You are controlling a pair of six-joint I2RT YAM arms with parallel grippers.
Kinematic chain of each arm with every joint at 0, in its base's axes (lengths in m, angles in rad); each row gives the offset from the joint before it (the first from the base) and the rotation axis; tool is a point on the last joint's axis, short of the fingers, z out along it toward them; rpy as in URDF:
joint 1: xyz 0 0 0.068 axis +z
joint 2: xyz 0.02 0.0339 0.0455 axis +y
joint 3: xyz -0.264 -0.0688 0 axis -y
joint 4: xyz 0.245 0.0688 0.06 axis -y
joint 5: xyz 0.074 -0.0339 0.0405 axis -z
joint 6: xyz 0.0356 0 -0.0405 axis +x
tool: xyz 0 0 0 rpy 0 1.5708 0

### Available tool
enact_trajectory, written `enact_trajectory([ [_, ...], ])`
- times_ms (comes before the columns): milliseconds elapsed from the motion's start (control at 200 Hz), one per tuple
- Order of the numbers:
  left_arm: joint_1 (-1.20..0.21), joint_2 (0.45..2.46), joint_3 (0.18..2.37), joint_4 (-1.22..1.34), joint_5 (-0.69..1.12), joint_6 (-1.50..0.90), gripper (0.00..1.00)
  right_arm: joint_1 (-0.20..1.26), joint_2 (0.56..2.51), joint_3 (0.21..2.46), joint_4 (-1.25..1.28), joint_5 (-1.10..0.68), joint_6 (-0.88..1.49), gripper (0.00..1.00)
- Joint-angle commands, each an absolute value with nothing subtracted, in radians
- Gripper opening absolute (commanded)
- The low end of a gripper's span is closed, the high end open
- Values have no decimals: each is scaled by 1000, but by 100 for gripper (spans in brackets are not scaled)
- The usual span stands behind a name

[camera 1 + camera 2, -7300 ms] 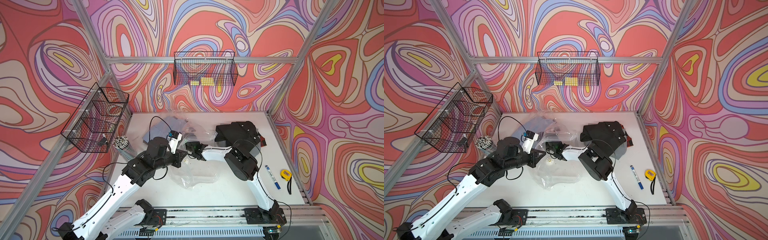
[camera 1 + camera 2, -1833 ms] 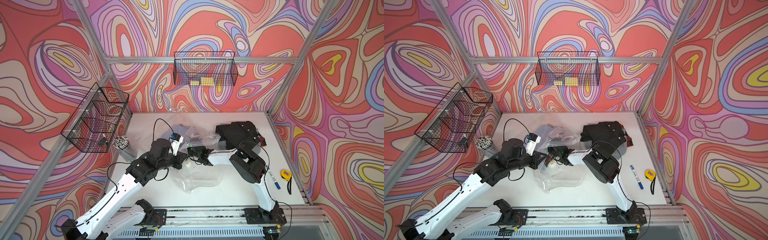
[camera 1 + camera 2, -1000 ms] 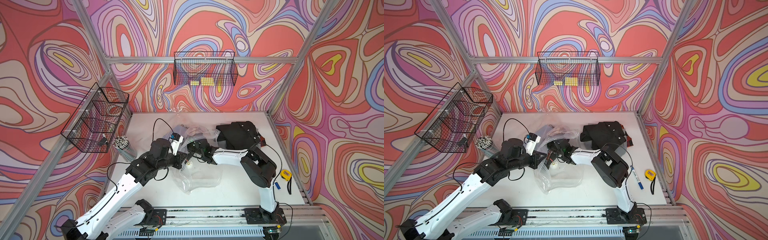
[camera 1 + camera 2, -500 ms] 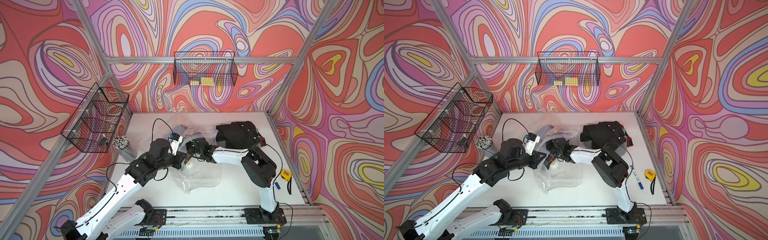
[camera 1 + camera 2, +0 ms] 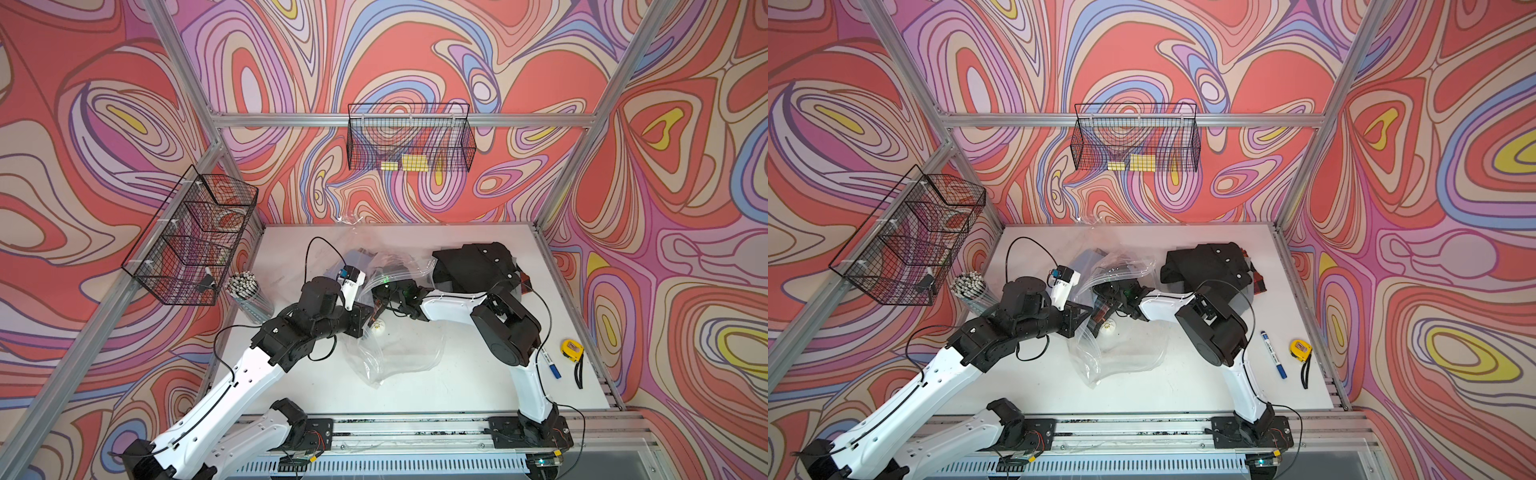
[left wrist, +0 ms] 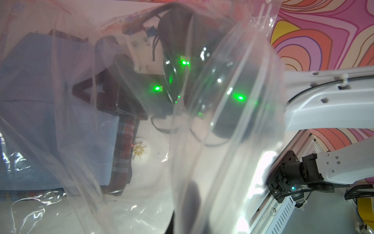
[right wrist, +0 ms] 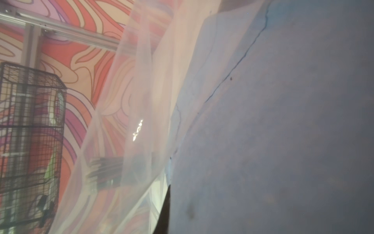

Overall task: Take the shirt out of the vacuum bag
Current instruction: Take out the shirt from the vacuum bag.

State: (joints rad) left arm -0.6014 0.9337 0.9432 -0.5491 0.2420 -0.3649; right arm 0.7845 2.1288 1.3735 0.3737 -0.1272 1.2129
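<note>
The bag (image 5: 399, 353) is seen crumpled on the middle of the table (image 5: 415, 399), with its round white valve (image 5: 378, 327) facing up just beside the left gripper (image 5: 368, 323). In both top views the near half of the bag is flat and see-through, while its far half is raised and bunched around the right gripper (image 5: 380, 299), which is reached into it from the right. The left gripper is clenched, and a fold of the plastic seems to be pinched in it, since in the left wrist view the film (image 6: 222, 141) is drawn up close across the lens. Through that film the right gripper (image 6: 119, 107) is seen closed at the plaid-lined edge of the pale blue shirt (image 6: 40, 81), apparently grasping it. The shirt is found inside the far part of the bag, a corner of it showing in a top view (image 5: 1088, 259); in the right wrist view the blue cloth (image 7: 283, 121) fills most of the picture, with plastic beside it. A black garment (image 5: 473, 270) is heaped at the far right of the table, and a marker (image 5: 552, 368) and a yellow tape measure (image 5: 571, 348) are laid near the right edge.
</note>
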Motion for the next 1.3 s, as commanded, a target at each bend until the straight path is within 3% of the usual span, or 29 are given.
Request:
enact_trajectory([
  [0,-595,937,937,-546,231,-343,0,782,2105,1398,427,-121,1190,0],
  [781,-579,945,940,-549,199,-356,0,861,1591,1034,241,-85,1071,0],
  [1297,-558,961,947,-568,158,-365,0,1020,1218,1025,-12,42,1041,0],
])
